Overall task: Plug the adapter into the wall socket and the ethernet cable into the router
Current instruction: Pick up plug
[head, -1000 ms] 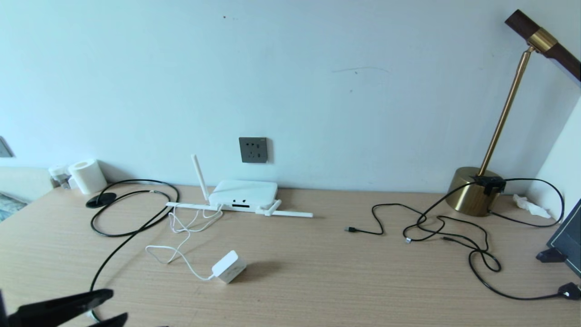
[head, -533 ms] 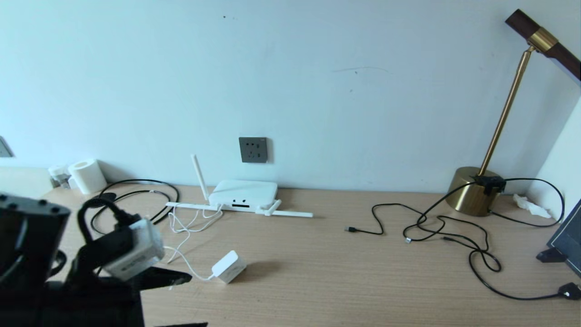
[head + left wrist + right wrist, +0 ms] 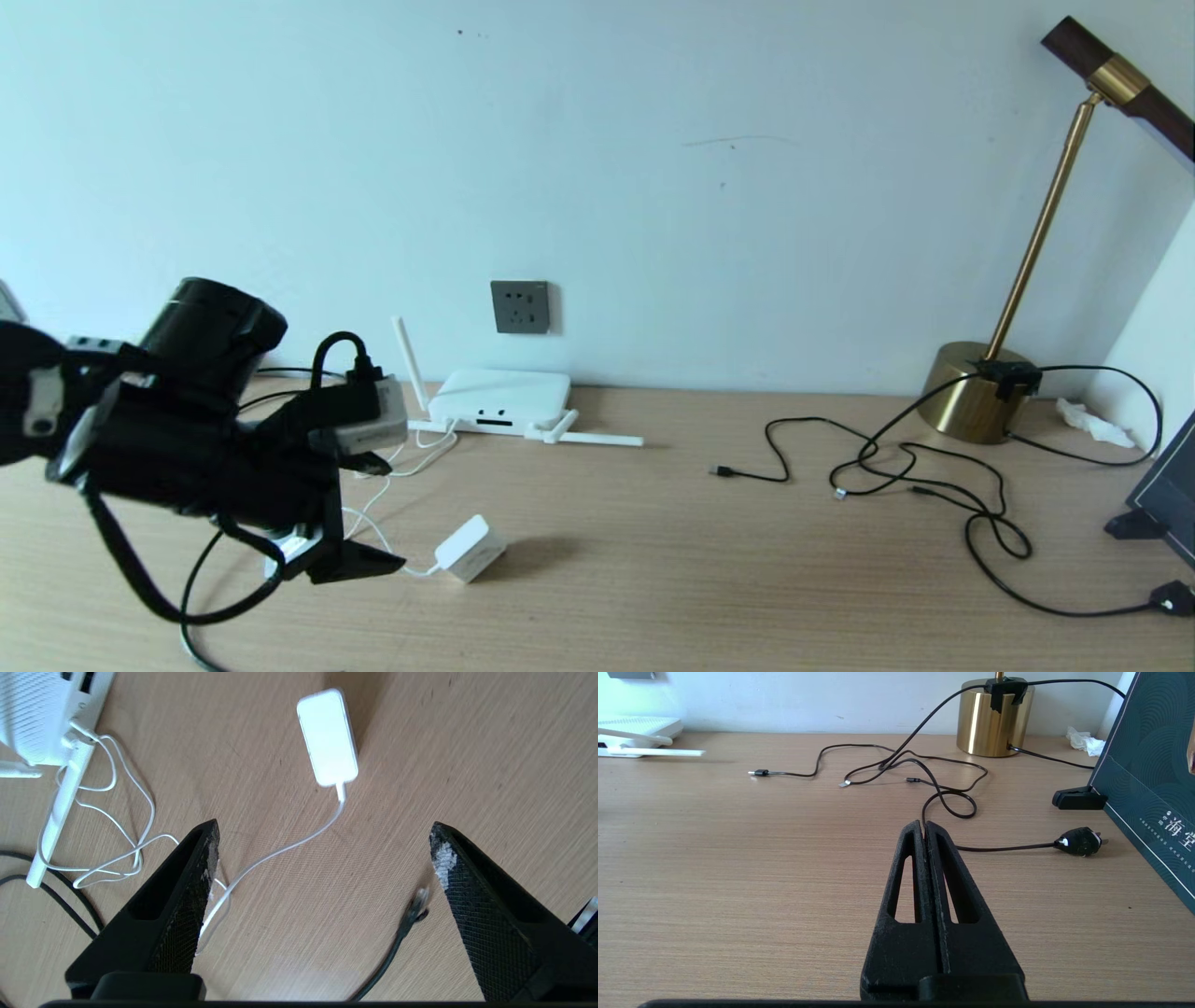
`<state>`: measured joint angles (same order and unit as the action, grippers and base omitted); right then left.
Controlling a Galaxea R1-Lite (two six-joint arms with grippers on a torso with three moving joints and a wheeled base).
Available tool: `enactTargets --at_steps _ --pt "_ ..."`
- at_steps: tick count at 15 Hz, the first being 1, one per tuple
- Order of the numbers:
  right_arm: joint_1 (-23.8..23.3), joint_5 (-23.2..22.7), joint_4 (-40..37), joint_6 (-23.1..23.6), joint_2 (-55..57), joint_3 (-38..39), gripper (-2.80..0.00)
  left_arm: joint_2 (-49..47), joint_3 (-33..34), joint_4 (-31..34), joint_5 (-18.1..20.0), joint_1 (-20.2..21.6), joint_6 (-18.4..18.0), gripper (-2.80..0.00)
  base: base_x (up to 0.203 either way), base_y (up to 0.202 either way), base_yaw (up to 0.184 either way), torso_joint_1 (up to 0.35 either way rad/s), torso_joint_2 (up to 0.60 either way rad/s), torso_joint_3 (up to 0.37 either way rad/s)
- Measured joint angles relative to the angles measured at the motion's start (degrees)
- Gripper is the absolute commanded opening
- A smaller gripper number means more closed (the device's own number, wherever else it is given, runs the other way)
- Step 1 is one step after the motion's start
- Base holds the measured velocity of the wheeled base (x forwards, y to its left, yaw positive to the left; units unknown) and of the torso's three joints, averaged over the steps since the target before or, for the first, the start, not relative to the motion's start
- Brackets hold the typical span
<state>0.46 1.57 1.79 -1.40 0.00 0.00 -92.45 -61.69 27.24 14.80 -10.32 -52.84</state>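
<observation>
Adapter [image 3: 470, 549] first: we see it lying on the bench [image 3: 653, 597], toward the left part of its front half, unplugged, with its thin white cord [image 3: 280, 849] trailing back in loose loops to the router [image 3: 501, 399]. That router sits at the bench's back edge against the wall, one antenna upright and others lying flat, directly beneath the wall socket [image 3: 520, 307], whose holes are all free. Our left pincer [image 3: 322, 854] hangs above the bench just on the near-left side of the adapter, its jaws spread wide with nothing between them; in the left wrist view the white cord runs under one finger [image 3: 187, 896]. Beside the other finger lies the ethernet cable [image 3: 397, 942], its clear clip plug resting loose on the wood, not in the router. Our right pincer [image 3: 925, 828] is parked low over the right half of the bench, pressed fully together and holding nothing. Ahead of it, thin black cables [image 3: 924, 774] sprawl toward a brass lamp base [image 3: 994, 718] at the back right corner.
</observation>
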Motion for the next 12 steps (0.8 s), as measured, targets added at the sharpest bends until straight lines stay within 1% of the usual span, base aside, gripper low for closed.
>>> enactTargets --at_steps 1,2,4,6,8,10,12 --pt "0.0 0.0 0.0 0.0 0.0 0.0 -2.80 -1.4 -1.6 1.7 -0.1 0.4 -2.1 0.00 0.000 0.000 0.000 0.000 0.00 0.000" --pt "0.0 0.0 0.0 0.0 0.0 0.0 -2.80 -2.7 -2.6 2.1 0.0 0.6 -3.0 0.00 0.000 0.000 0.000 0.000 0.00 0.000" --pt "0.0 0.0 0.0 0.0 0.0 0.0 -2.80 -4.8 -3.5 2.3 0.2 0.5 -3.2 0.00 0.000 0.000 0.000 0.000 0.00 0.000" --pt "0.0 0.0 0.0 0.1 0.0 0.0 -2.80 -6.9 -4.4 2.5 0.3 -0.1 -3.2 0.00 0.000 0.000 0.000 0.000 0.00 0.000" --pt "0.0 0.0 0.0 0.1 0.0 0.0 -2.80 -9.1 -6.1 2.5 0.3 -1.8 -3.0 0.00 0.000 0.000 0.000 0.000 0.00 0.000" --pt "0.0 0.0 0.0 0.1 0.0 0.0 -2.80 -11.2 -8.2 3.2 0.3 -4.1 -1.5 0.00 0.000 0.000 0.000 0.000 0.00 0.000" --pt "0.0 0.0 0.0 0.0 0.0 0.0 -2.80 -13.3 -9.7 4.0 0.1 -5.1 -0.2 0.00 0.000 0.000 0.000 0.000 0.00 0.000"
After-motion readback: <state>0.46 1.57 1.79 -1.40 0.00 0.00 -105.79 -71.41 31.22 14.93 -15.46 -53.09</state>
